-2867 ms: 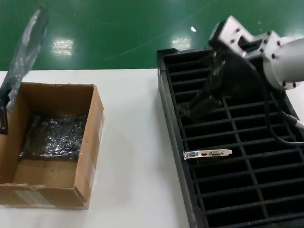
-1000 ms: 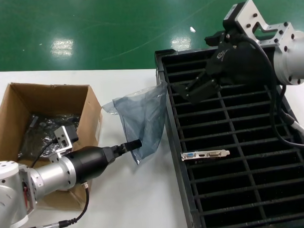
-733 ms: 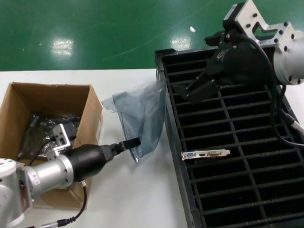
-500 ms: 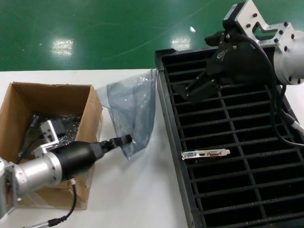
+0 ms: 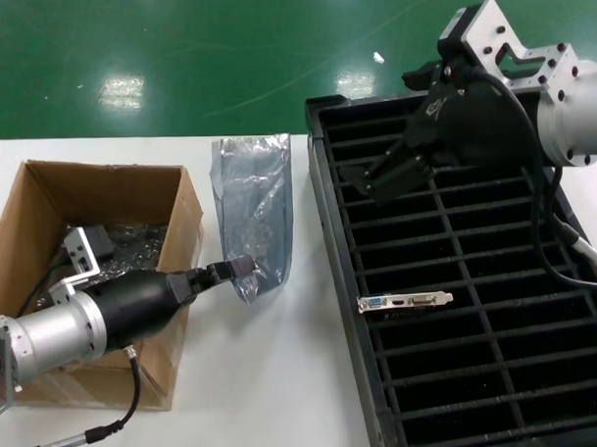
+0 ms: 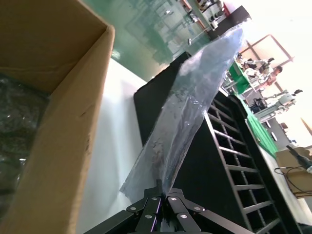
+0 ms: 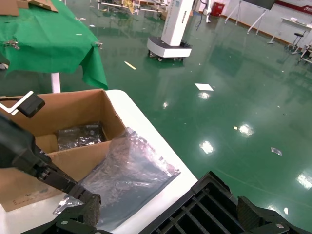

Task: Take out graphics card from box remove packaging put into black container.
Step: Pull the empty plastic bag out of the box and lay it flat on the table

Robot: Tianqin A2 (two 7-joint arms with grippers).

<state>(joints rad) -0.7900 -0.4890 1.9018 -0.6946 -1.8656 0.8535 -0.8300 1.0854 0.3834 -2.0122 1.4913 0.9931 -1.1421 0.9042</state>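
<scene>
The packaging, an empty grey-silver bag, stands up from its lower corner, where my left gripper is shut on it over the white table between the box and the black container. In the left wrist view the bag rises from the shut jaws of that gripper. The graphics card sits in a middle slot of the left column, silver bracket showing. My right gripper hangs open and empty above the tray's far end; its wrist view shows the bag and the box.
More shiny wrapped items lie on the floor of the brown box. My left arm's body lies across the box's near right corner. Green floor lies beyond the table's far edge.
My left gripper has drawn back to the left toward the box with the bag, which has swung from leaning on the tray's edge to standing upright. The right arm has stayed still.
</scene>
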